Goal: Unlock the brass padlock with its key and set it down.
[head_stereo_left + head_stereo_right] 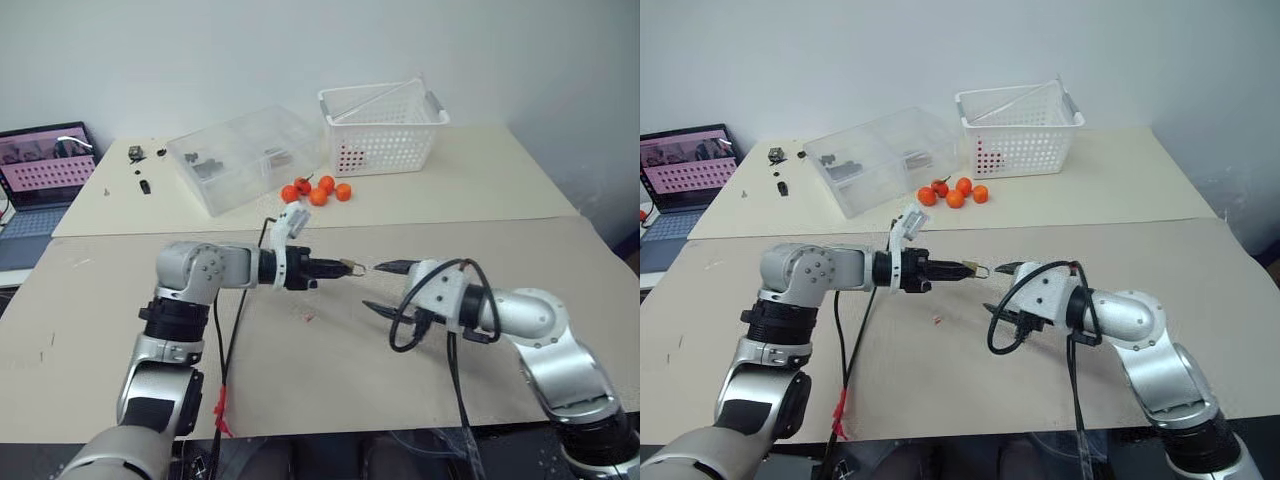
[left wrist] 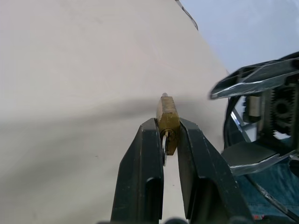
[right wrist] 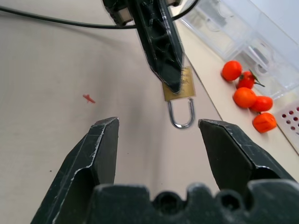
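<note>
Padlock (image 3: 179, 87) pinched in the left gripper (image 1: 338, 268) at frame centre — shackle pointing away from the fingers. Right gripper (image 3: 159, 140) spread wide, empty — just beside it.

No lettering, number, brand or sign can be read anywhere. The small yellow-brass padlock body (image 3: 179, 85) shows a face with stamped markings too small to read. The open laptop screen (image 1: 45, 163) at the far left shows pinkish rows of tiny pictures, too small to make out any words. The white perforated plastic basket (image 1: 383, 128) and the clear plastic compartment box (image 1: 245, 158) carry no readable label.
</note>
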`<state>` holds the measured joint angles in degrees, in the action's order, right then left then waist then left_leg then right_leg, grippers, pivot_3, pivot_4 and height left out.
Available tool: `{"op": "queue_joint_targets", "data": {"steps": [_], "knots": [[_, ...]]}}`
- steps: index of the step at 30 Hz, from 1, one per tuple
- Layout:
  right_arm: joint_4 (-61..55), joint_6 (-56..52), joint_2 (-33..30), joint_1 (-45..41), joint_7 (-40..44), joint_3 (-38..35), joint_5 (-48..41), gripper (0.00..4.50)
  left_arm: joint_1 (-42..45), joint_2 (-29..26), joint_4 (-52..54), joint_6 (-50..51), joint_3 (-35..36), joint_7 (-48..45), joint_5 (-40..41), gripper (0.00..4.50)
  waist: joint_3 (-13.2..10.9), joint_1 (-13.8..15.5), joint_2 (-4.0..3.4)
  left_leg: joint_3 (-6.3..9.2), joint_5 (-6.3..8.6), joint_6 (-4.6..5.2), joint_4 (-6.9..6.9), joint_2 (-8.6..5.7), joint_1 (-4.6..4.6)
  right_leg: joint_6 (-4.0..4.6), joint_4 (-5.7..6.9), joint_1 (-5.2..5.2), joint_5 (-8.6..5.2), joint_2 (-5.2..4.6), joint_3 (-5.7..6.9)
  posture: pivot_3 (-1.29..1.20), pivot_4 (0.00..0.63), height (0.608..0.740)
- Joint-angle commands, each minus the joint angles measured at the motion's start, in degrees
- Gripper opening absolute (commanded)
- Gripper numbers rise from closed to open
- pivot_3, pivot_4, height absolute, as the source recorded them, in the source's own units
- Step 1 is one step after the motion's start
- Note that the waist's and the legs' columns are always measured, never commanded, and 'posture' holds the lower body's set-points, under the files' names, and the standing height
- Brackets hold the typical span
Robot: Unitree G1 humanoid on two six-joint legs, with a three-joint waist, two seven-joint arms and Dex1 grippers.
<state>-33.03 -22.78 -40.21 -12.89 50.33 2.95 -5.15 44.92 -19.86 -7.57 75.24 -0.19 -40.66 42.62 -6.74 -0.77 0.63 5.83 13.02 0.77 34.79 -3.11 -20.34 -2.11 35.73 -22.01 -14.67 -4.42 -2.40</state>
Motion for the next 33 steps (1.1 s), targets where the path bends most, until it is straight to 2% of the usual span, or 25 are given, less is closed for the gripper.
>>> {"op": "queue_joint_targets", "data": {"steps": [1,2,5,12,19,25,33], "knots": [[-1.44,0.47,-1.77,0.72,0.20,-4.96,-2.97,3.30,2.42,-1.07,-0.57,4.09,3.71,-1.41,3.36,0.01,0.00,0.00,0.00,0.00,0.00,0.00,0.00,0.00,0.00,0.00,0.00,0.00,0.00,0.00,0.00,0.00,0.150,0.740],[-1.23,0.54,-1.82,0.93,-0.11,-5.48,-3.35,3.30,2.51,-1.28,-0.73,5.42,4.41,-1.60,4.07,0.01,0.00,-0.04,0.00,0.00,0.00,0.00,0.00,-0.01,0.00,-0.01,0.00,0.00,0.00,0.00,0.01,0.00,0.150,0.740],[-0.76,0.34,-1.12,0.73,-1.07,-5.48,-4.54,2.52,3.42,-0.85,-3.46,11.38,8.99,-0.78,6.64,0.01,-0.01,-0.09,0.01,0.00,0.00,0.01,0.00,0.01,0.01,-0.01,0.02,0.00,0.00,0.01,0.01,0.00,0.150,0.740],[-2.61,-0.21,0.00,1.07,-2.31,-3.35,-5.84,0.09,3.80,0.33,-6.66,17.26,14.75,2.44,8.53,0.01,0.00,0.00,0.01,0.01,0.00,0.00,0.02,0.00,0.02,-0.01,0.03,-0.01,0.00,0.01,0.02,0.00,0.150,0.740],[-3.25,-1.28,0.83,-1.50,-3.85,-2.50,-6.62,0.03,2.83,1.14,-6.25,17.26,14.41,4.18,9.67,0.01,0.00,0.00,0.01,0.01,0.05,-0.13,0.02,0.01,0.01,-0.01,0.02,-0.01,0.00,-0.02,-0.02,0.00,0.150,0.740],[-2.41,-2.66,4.47,-5.09,-7.19,2.14,-4.87,0.03,0.31,3.65,-4.17,17.26,13.61,7.04,12.01,0.01,0.02,-0.11,0.00,0.00,0.05,-0.15,0.01,0.04,0.02,-0.01,0.03,-0.03,0.00,-0.01,-0.05,0.00,0.150,0.740],[-3.10,-2.55,5.22,-4.04,-8.77,4.01,-4.76,0.03,-0.97,4.02,-2.89,17.26,13.58,10.12,15.25,0.01,0.03,0.06,0.00,0.01,0.07,-0.27,0.03,-0.01,-0.05,0.00,0.00,-0.07,0.00,-0.06,-0.05,0.00,0.150,0.740]]}}
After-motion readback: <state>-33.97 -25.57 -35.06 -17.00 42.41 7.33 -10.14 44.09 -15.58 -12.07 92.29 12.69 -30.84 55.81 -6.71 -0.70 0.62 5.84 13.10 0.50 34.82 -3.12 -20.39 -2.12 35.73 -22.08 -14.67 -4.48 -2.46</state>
